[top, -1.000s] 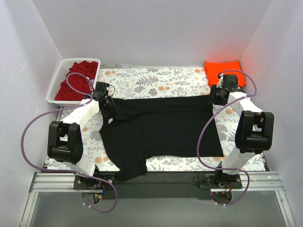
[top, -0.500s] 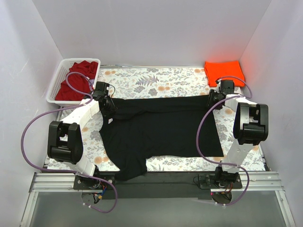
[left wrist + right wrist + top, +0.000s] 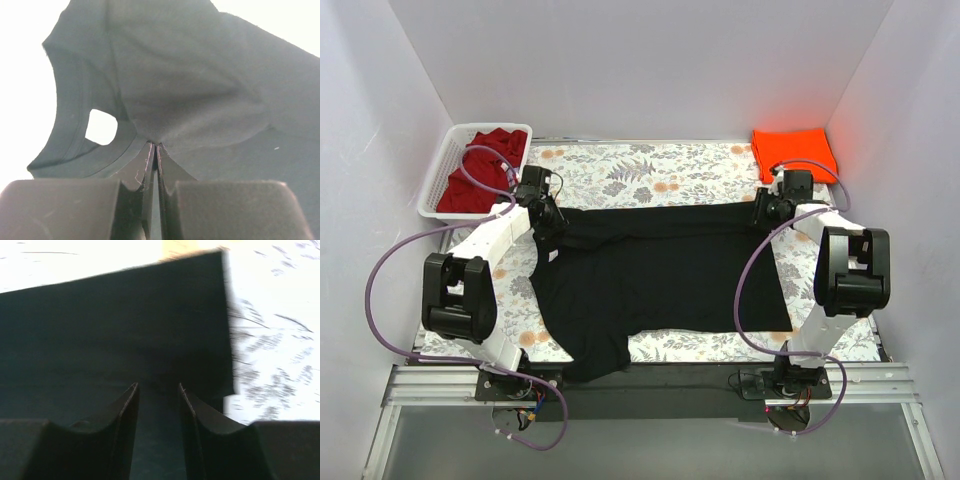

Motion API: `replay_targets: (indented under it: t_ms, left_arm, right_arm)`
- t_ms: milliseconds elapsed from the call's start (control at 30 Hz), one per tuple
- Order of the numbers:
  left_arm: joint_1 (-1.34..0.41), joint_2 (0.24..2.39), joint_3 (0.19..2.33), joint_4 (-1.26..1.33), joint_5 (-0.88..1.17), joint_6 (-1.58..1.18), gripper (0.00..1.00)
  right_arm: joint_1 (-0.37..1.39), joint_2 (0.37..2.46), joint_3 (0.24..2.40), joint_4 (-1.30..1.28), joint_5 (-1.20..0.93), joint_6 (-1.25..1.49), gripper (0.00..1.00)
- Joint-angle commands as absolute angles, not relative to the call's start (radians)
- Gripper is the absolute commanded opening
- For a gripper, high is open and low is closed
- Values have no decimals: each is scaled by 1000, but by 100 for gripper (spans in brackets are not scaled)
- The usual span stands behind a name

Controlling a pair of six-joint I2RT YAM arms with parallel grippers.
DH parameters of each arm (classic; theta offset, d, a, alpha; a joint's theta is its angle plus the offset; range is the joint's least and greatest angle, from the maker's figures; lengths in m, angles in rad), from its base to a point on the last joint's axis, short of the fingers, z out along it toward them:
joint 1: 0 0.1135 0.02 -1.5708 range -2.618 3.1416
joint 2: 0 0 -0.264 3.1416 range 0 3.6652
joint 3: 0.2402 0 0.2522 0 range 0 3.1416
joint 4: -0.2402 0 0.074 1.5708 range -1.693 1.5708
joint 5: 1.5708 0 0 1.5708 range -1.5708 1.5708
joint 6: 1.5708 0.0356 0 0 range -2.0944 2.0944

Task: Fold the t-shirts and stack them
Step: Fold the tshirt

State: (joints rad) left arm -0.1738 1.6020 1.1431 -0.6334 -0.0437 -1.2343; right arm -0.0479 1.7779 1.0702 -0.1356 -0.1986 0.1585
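The black t-shirt (image 3: 660,270) lies spread on the flowered table, one sleeve hanging over the near edge. My left gripper (image 3: 552,222) is shut on a pinch of its cloth beside the neck opening, seen in the left wrist view (image 3: 155,145) with the shirt (image 3: 200,90) puckered at the tips. My right gripper (image 3: 761,210) is open at the shirt's far right corner; in the right wrist view (image 3: 158,386) its fingers straddle the black cloth (image 3: 100,325) near its edge. The folded orange t-shirt (image 3: 793,150) lies at the far right. The dark red t-shirt (image 3: 485,170) lies crumpled in the basket.
A white slatted basket (image 3: 432,182) stands at the far left corner. White walls close in the table on three sides. The metal rail with both arm bases (image 3: 650,385) runs along the near edge.
My right gripper has moved left from beside the orange shirt onto the black shirt's far right corner. My left gripper has shifted slightly towards the back, still pinching the cloth.
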Motion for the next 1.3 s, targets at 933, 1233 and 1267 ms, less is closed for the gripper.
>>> replay_targets:
  t_ms: [933, 1233, 1267]
  left_arm:
    - [-169, 2137, 1660, -588, -43, -1203, 0]
    - [-169, 2141, 1643, -584, -35, -1204, 0]
    - [-169, 2141, 1641, -584, -34, -1204, 0]
  right_arm:
    - [758, 2063, 1411, 221, -385, -23, 37]
    - [775, 2213, 1555, 218, -341, -8, 38]
    - [773, 2221, 1562, 216, -336, -8, 38]
